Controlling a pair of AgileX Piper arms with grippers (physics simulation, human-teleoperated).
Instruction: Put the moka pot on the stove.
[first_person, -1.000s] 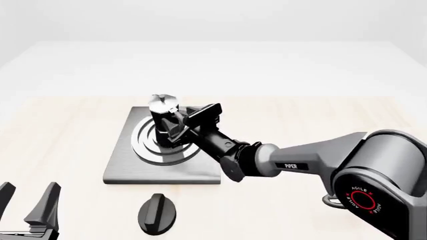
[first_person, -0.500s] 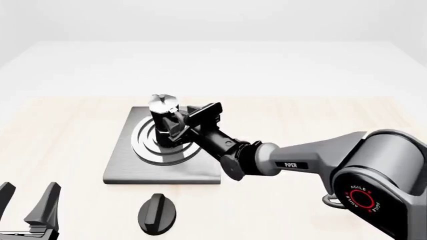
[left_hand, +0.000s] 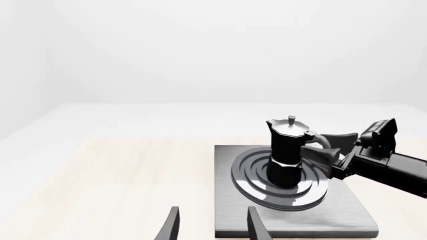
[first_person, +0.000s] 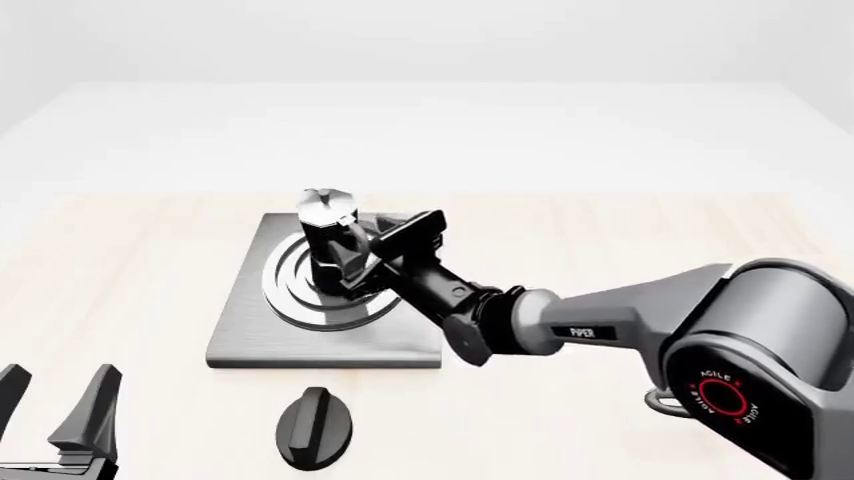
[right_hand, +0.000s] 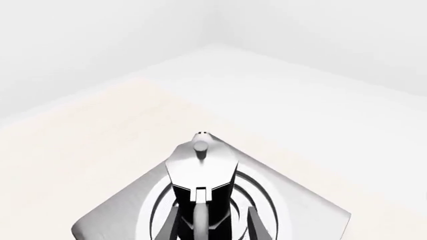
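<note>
Pale wood tabletop: faceted black moka pot with silver lid (first_person: 326, 240) upright on flat grey stove slab (first_person: 247, 330), centred on rings. Right gripper (first_person: 358, 262) has loosened off handle, fingers spread, empty, drawing back; placement looks done. Left gripper (first_person: 56, 405) open, idle.

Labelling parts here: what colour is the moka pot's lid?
Shiny silver, on a black moka pot; the right wrist view shows it best.

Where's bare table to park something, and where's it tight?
Free: the table left of the stove and the strip beyond it. Tight: around the moka pot, where the right hand sits, and near the black knob.
</note>
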